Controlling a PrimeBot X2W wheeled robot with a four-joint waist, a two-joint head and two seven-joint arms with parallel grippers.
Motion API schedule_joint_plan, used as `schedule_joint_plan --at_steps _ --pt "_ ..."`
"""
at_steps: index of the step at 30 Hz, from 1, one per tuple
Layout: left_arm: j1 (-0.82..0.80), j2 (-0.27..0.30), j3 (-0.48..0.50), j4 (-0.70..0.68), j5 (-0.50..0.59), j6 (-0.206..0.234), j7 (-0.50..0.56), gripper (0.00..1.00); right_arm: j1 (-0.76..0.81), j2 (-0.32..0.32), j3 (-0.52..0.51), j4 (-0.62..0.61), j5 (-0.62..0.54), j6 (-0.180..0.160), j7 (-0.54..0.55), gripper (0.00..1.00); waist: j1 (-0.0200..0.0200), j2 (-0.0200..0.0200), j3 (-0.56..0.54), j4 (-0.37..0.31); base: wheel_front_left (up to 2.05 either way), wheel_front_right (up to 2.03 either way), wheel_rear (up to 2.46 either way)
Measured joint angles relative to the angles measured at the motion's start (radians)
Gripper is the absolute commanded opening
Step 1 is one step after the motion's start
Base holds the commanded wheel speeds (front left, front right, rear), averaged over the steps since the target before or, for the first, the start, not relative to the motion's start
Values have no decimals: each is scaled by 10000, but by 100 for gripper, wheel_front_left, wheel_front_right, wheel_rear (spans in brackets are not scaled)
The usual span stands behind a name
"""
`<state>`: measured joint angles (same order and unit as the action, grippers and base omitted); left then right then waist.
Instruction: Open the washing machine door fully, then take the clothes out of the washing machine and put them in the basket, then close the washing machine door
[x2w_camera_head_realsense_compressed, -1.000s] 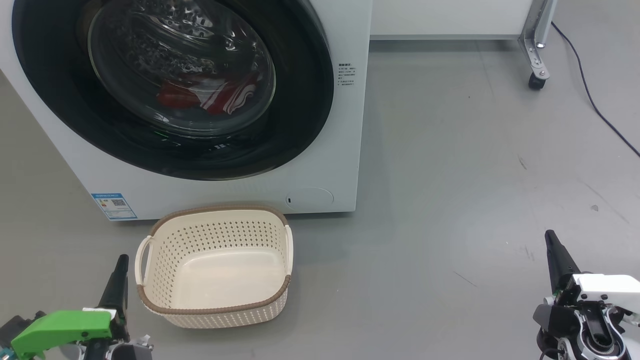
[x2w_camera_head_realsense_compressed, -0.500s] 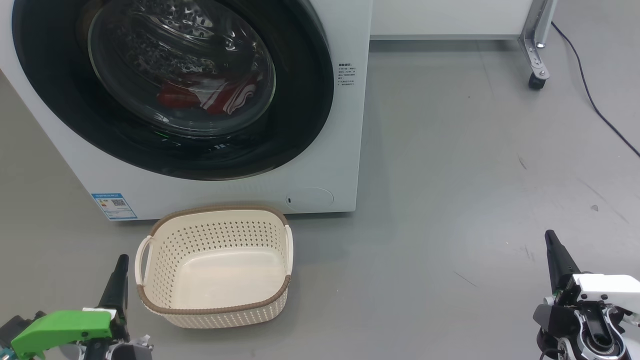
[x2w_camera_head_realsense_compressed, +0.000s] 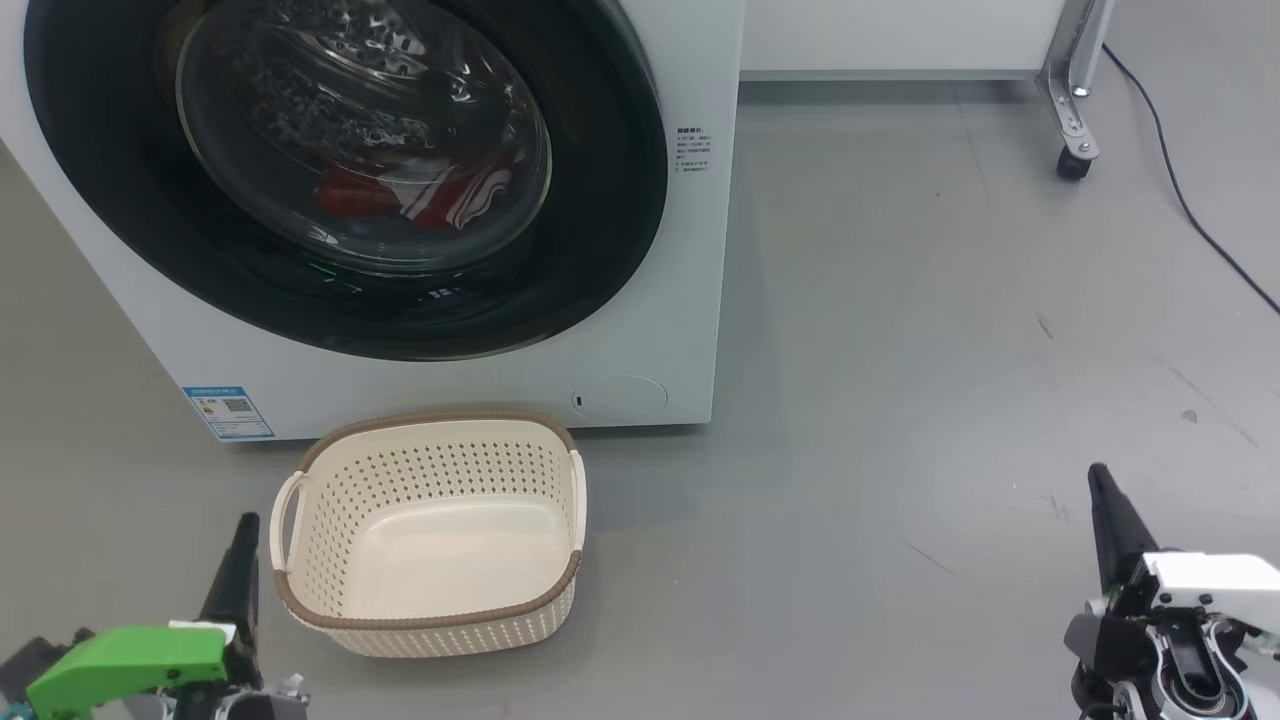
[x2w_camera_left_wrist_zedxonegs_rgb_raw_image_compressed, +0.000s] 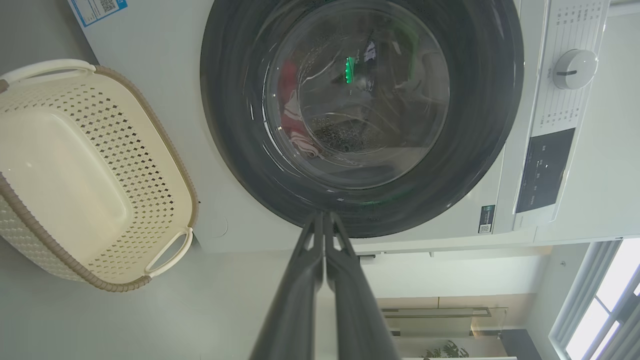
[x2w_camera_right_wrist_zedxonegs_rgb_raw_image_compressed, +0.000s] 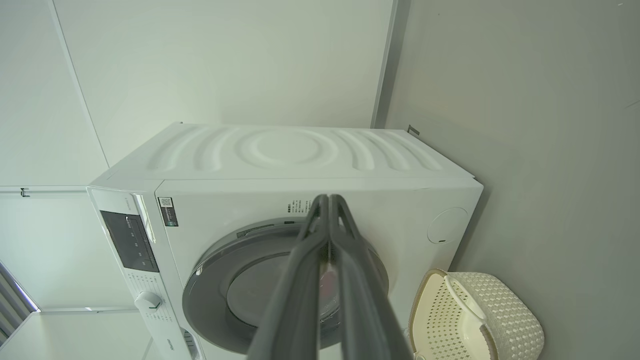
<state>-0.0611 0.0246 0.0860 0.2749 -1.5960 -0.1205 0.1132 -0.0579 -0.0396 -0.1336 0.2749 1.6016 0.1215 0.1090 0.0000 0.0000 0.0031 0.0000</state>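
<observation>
Grey floor (x2w_camera_head_realsense_compressed: 900, 350) before washing machine (x2w_camera_head_realsense_compressed: 690, 330): barely changed. L gripper (x2w_camera_head_realsense_compressed: 247, 524), R gripper (x2w_camera_head_realsense_compressed: 1099, 477) dipped slightly, jaws clenched, empty; door (x2w_camera_head_realsense_compressed: 600, 200) shut, task unstarted.

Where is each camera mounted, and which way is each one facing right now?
Head view: on the head, facing forward and down at the washing machine door, basket and floor; left tool lower left, right tool lower right.
Left wrist view: on the left wrist, rolled sideways, facing the door squarely; the shut left tool rises mid-bottom.
Right wrist view: on the right wrist, rolled sideways, facing the washing machine at an angle; the shut right tool rises mid-bottom.
Shared: all three show door and basket.
</observation>
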Motion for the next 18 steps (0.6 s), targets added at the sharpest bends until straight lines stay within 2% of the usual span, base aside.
schedule_joint_plan --at_steps 4,5,6,18 --pt "266 -173 -33 443 17 12 0 100 349 184 27 405 -6 -8 0 100 0 0 0 -1 0 0 0" --pt "347 -215 -44 562 17 12 0 0 473 244 31 523 -6 -8 0 0 0 0 1 -1 0 0 0" --pt "420 -251 -50 671 17 12 0 100 579 297 36 627 -6 -8 0 100 0 0 1 -1 0 0 0" --pt "530 -291 -362 679 36 12 -366 100 717 345 180 433 -23 -8 -332 100 0 0 11 -6 0 0 0"
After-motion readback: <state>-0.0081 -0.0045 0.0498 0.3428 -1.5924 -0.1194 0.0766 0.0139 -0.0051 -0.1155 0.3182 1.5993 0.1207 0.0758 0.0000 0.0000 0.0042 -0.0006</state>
